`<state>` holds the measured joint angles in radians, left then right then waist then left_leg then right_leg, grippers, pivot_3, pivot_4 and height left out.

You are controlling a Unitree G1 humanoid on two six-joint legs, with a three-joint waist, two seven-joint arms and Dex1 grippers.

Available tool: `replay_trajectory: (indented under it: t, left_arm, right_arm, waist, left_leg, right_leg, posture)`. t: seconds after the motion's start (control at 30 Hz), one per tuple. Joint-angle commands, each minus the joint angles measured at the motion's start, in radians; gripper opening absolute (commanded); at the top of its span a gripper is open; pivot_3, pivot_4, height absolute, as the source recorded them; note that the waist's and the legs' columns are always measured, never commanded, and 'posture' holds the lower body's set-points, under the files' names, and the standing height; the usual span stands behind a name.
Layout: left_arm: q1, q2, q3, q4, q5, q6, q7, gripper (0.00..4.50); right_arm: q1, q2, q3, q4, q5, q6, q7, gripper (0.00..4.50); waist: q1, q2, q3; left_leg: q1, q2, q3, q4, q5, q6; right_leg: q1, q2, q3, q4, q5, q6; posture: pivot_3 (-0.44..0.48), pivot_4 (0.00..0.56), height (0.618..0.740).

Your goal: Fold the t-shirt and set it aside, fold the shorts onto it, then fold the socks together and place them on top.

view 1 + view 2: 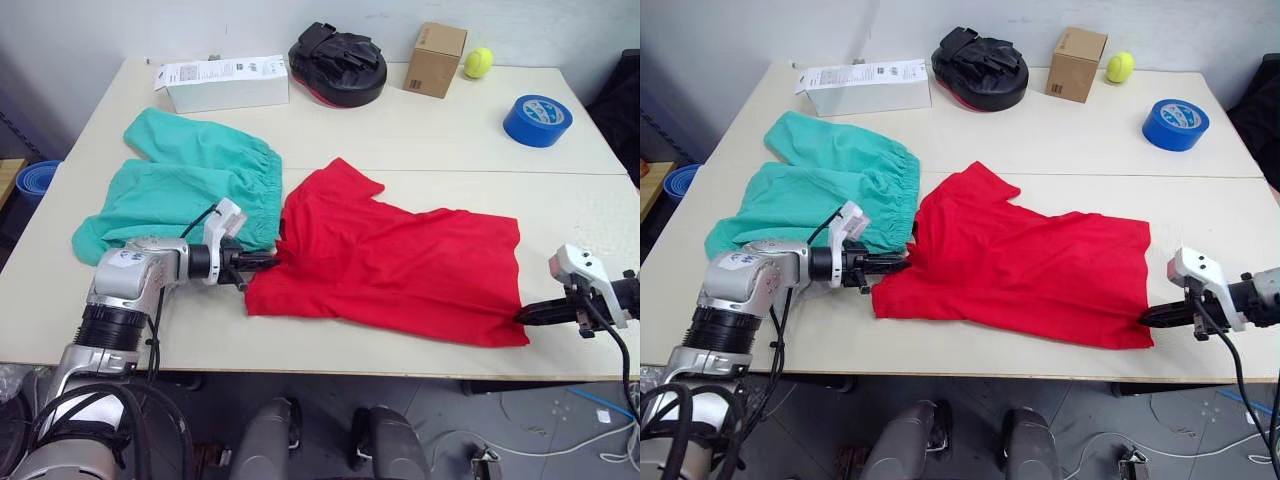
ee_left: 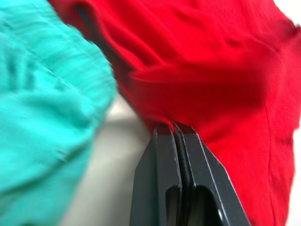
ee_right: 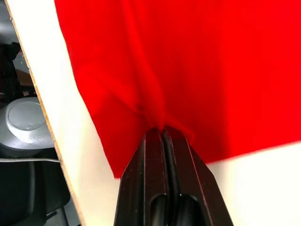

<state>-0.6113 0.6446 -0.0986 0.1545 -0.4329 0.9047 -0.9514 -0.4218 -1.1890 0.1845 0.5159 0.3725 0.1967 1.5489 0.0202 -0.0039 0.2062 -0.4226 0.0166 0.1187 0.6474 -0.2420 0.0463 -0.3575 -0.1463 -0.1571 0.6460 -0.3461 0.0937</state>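
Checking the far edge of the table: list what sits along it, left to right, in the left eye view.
white box → black padded mitt → small cardboard box → yellow tennis ball → roll of blue tape

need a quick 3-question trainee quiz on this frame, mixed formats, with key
1. True or false: the left gripper is shut on the plain bright red cotton t-shirt.
2. Multiple choice: the teal-green fabric shorts lie
A. on top of the t-shirt
B. beside the t-shirt, on the robot's left
C. on the floor
3. Fill in: the right gripper pinches the t-shirt at its near ____ corner.

Key: 1 true; 2 B; 3 right. In both wrist views the black fingers are pressed together with red cloth bunched at their tips.
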Motion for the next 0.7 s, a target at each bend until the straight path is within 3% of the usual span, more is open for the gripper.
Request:
replay_trajectory:
  t: [0.03, 0.13, 0.43, 0.6, 0.7]
  left_arm:
    - [0.020, 0.018, 0.014, -0.057, -0.010, -0.010, -0.018, 0.57]
    - [0.024, 0.014, 0.034, -0.064, -0.010, -0.017, -0.006, 1.48]
    - [0.040, 0.065, 0.125, -0.184, -0.072, -0.032, -0.047, 4.31]
    - [0.076, 0.127, 0.133, -0.291, -0.078, -0.106, -0.111, 4.45]
    - [0.129, 0.174, 0.089, -0.349, 0.005, -0.255, -0.138, 4.45]
  right_arm:
    - [-0.001, -0.005, -0.073, -0.031, 0.002, -0.017, 0.046, 0.37]
    - [0.007, -0.009, -0.103, -0.047, -0.006, -0.029, 0.034, 1.22]
    - [0.076, -0.033, -0.270, -0.115, 0.003, -0.061, -0.012, 4.40]
    - [0.164, -0.015, -0.383, -0.306, 0.043, -0.041, -0.047, 4.49]
    - [0.255, 0.014, -0.439, -0.472, 0.055, -0.062, -0.079, 4.49]
  waist:
    - [0.000, 0.000, 0.000]
    - [0.003, 0.000, 0.000]
    - [0.002, 0.000, 0.000]
    - [0.001, 0.000, 0.000]
    - [0.002, 0.000, 0.000]
  left_leg:
    - [0.000, 0.000, 0.000, 0.000, 0.000, 0.000]
    - [0.000, 0.000, 0.000, 0.000, 0.000, 0.000]
    - [0.000, 0.000, 0.000, 0.000, 0.000, 0.000]
    - [0.000, 0.000, 0.000, -0.001, 0.000, 0.000]
    - [0.000, 0.000, 0.000, -0.002, 0.000, 0.000]
  right_leg:
    - [0.000, 0.000, 0.000, 0.000, 0.000, 0.000]
    - [0.000, 0.000, 0.000, 0.000, 0.000, 0.000]
    - [0.000, -0.001, 0.000, -0.001, 0.000, 0.000]
    - [0.000, 0.000, 0.000, -0.001, 0.000, 0.000]
    - [0.000, 0.000, 0.000, -0.001, 0.000, 0.000]
  posture:
    - [0.000, 0.150, 0.740]
    - [0.000, 0.150, 0.740]
    - [0.000, 0.150, 0.740]
    - [0.000, 0.150, 0.740]
    - [0.000, 0.150, 0.740]
